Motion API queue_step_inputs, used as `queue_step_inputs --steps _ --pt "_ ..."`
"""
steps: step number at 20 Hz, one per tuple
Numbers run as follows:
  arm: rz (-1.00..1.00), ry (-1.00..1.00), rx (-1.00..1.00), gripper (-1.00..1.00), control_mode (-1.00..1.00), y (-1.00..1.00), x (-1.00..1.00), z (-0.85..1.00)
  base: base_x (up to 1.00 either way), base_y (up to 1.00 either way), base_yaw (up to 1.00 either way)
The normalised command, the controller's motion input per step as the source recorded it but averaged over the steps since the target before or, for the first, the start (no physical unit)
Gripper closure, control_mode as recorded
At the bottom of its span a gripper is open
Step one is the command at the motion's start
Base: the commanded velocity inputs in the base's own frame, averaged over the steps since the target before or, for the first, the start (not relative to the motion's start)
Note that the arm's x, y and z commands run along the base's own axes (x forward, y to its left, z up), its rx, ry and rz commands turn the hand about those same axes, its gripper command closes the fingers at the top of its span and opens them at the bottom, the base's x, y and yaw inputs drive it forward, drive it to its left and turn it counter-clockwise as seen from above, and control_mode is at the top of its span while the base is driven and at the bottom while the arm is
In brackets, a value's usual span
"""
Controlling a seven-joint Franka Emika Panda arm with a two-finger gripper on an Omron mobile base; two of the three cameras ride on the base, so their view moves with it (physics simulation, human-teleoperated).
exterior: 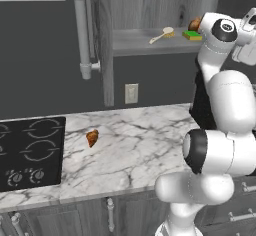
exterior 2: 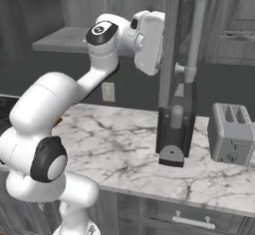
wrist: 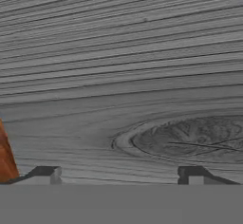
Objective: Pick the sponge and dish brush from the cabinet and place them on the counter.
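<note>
My fingers [wrist: 118, 175] stand wide and empty, facing the cabinet [wrist: 142, 76] wall; reaching blind, I could knock the sponge [exterior: 192, 35] or dish brush [exterior: 162, 34] off the shelf.

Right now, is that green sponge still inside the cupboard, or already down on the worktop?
Inside. The sponge lies on the cabinet shelf, right of the dish brush; the counter is below.

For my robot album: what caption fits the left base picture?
Robot arm reaching up to the open cabinet shelf holding the dish brush and sponge.
</note>
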Motion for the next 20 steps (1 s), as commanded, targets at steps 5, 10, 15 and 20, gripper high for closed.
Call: queue_step_inputs --steps 5,10,15,20 --pt "-0.1 -0.1 0.0 -1.0 -1.0 -0.45 0.08 0.08 0.0 0.0 0.0" --pt "-0.09 -0.11 0.0 -1.0 -1.0 -0.48 0.09 0.08 0.0 0.0 0.0" --pt "-0.07 -0.12 0.0 -1.0 -1.0 -0.41 0.13 0.04 0.0 0.0 0.0" --pt "-0.05 -0.18 0.0 -1.0 -1.0 -0.09 0.06 0.01 0.0 0.0 0.0"
